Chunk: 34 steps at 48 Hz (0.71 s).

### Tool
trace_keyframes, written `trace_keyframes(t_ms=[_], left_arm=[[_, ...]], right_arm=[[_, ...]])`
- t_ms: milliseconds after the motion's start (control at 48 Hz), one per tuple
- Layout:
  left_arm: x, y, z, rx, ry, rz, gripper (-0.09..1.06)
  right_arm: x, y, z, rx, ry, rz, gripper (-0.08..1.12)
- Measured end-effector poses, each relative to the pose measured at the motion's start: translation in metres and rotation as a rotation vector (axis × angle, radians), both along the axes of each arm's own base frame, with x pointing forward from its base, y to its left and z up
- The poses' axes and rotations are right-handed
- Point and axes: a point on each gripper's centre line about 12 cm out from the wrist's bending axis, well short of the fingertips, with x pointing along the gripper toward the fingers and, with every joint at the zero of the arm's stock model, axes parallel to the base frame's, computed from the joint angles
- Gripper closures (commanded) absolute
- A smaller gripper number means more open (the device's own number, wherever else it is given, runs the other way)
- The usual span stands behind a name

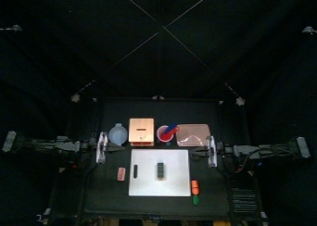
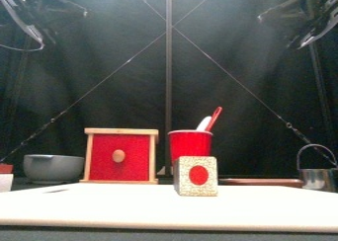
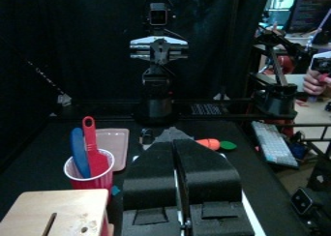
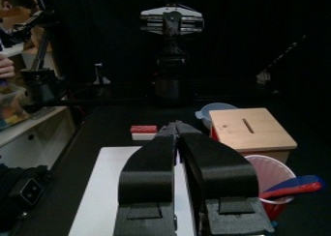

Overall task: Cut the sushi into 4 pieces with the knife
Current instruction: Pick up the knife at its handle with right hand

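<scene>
While both arms rested at the table's two sides, the left gripper [image 3: 179,149] and the right gripper [image 4: 177,132] had their jaws pressed together, holding nothing. The sushi roll [image 1: 162,169] lay in the middle of the white cutting board [image 1: 143,183]. The toy knives [image 2: 211,119] stood in the red cup [image 1: 168,132] behind the board.

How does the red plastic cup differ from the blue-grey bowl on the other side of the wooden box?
The red cup is tall and narrow; the blue-grey bowl is low and wide. The cup holds toy knives sticking above its rim; nothing shows above the bowl's. The cup stands right of the pale wooden box, the bowl left. Both stand upright behind the white cutting board.
</scene>
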Motion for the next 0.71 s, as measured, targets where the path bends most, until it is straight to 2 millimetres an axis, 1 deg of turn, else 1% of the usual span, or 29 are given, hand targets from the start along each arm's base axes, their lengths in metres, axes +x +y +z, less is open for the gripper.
trace_keyframes(t_ms=[62, 146, 292, 417, 542, 646, 708], left_arm=[[0.0, 0.0, 0.001, -0.003, -0.012, -0.001, 1.02], [0.001, 0.0, 0.003, -0.008, -0.031, -0.001, 0.97], [0.001, 0.0, 0.005, -0.008, -0.052, -0.002, 0.94], [0.007, 0.0, 0.0, -0.008, -0.035, -0.002, 0.93], [0.018, 0.001, -0.009, -0.006, 0.015, 0.004, 0.92], [0.028, 0.004, -0.014, -0.005, 0.051, 0.018, 0.91], [0.033, 0.007, -0.016, -0.005, 0.066, 0.032, 0.91]], right_arm=[[0.001, -0.002, -0.001, 0.012, 0.003, -0.008, 1.02], [0.003, -0.006, -0.003, 0.079, 0.02, -0.032, 0.99], [0.013, -0.027, -0.005, 0.241, 0.093, -0.136, 0.99], [0.027, -0.052, -0.003, 0.355, 0.227, -0.242, 0.98], [0.042, -0.08, 0.0, 0.48, 0.365, -0.334, 0.95], [0.049, -0.103, 0.008, 0.583, 0.457, -0.388, 0.86], [0.051, -0.116, 0.015, 0.64, 0.508, -0.411, 0.78]])
